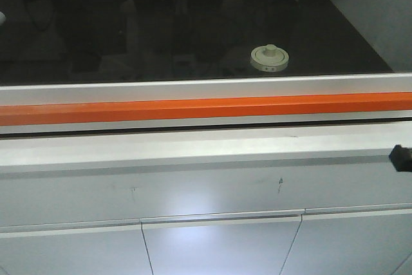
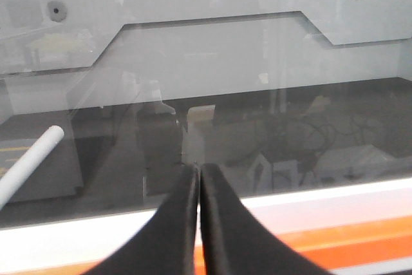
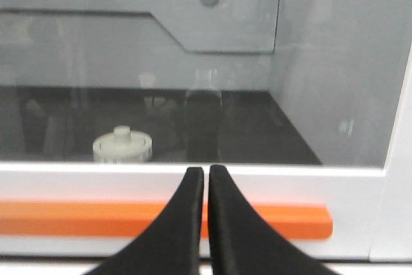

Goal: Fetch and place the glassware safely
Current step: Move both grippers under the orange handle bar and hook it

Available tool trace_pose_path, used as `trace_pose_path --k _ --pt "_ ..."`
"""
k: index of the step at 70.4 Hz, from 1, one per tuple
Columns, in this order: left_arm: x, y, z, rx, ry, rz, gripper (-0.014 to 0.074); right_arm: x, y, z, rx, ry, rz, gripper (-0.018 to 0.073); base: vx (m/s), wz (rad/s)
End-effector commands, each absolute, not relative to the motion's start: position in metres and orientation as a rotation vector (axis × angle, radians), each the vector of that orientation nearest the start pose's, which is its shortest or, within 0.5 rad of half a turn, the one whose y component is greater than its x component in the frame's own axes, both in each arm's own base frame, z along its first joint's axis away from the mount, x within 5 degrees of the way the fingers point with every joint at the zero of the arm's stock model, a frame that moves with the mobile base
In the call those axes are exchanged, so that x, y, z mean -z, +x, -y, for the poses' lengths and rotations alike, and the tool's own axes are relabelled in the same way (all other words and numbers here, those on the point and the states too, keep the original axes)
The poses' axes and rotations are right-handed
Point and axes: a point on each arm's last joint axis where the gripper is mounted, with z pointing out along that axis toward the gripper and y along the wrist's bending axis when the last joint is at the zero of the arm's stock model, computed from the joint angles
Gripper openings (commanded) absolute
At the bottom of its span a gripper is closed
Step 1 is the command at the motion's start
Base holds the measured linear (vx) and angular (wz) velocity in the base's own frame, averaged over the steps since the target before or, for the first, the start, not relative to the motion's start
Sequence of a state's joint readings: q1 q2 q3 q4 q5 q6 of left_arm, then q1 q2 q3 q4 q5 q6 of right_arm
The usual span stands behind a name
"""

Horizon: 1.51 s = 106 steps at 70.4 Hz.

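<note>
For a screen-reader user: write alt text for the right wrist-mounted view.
A jar with an off-white knobbed lid sits on a dark worktop behind a glass pane edged by an orange strip. The right gripper, jaws shut, points at the pane.

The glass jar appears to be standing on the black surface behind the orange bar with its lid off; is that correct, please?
Not quite: the lid is on. The exterior front-facing view shows the off-white lid seated on the glass jar, which does stand on the black surface behind the orange bar.
</note>
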<state>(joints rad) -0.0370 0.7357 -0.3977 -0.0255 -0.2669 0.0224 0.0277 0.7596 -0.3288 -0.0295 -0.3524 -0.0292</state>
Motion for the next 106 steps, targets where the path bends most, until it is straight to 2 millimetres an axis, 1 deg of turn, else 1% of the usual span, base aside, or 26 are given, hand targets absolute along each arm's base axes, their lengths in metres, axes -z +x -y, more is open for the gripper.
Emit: trace_pose_path --k 1,7,13,20,26,35,46,55,64,106 --pt "-0.307 0.152 0.004 0.030 0.007 -1.394 -0.0007 -0.286 0.157 -0.006 0.018 -0.077 -1.456 -0.0001 0.00 0.00" --pt "-0.295 0.149 0.004 0.028 0.006 -1.379 -0.0007 -0.276 0.160 -0.006 0.018 -0.083 -1.467 -0.0001 0.00 0.00" --pt "-0.285 0.148 0.004 0.026 0.006 -1.394 -0.0007 -0.271 0.166 -0.007 0.023 -0.103 -1.478 -0.0001 0.00 0.00" --pt "-0.273 0.150 0.004 0.024 0.008 -1.426 -0.0007 -0.265 0.173 -0.008 0.024 -0.125 -1.490 -0.0001 0.00 0.00" --pt "-0.269 0.154 0.004 0.023 0.008 -1.445 -0.0007 -0.258 0.182 -0.010 0.022 -0.144 -1.511 -0.0001 0.00 0.00" --pt "-0.268 0.158 0.004 0.022 0.008 -1.435 -0.0007 -0.247 0.194 -0.012 0.015 -0.171 -1.526 -0.0001 0.00 0.00" --pt "-0.270 0.158 0.004 0.022 0.007 -1.418 -0.0007 -0.233 0.207 -0.014 0.000 -0.178 -1.529 -0.0001 0.00 0.00" --pt "-0.270 0.158 0.004 0.022 0.007 -1.418 -0.0007 -0.225 0.216 -0.014 -0.011 -0.176 -1.513 -0.0001 0.00 0.00" --pt "-0.270 0.158 0.004 0.022 0.007 -1.418 -0.0007 -0.214 0.223 -0.015 -0.019 -0.176 -1.535 -0.0001 0.00 0.00" --pt "-0.270 0.158 0.004 0.022 0.007 -1.418 -0.0007 -0.177 0.241 -0.017 -0.046 -0.168 -1.540 -0.0001 0.00 0.00"
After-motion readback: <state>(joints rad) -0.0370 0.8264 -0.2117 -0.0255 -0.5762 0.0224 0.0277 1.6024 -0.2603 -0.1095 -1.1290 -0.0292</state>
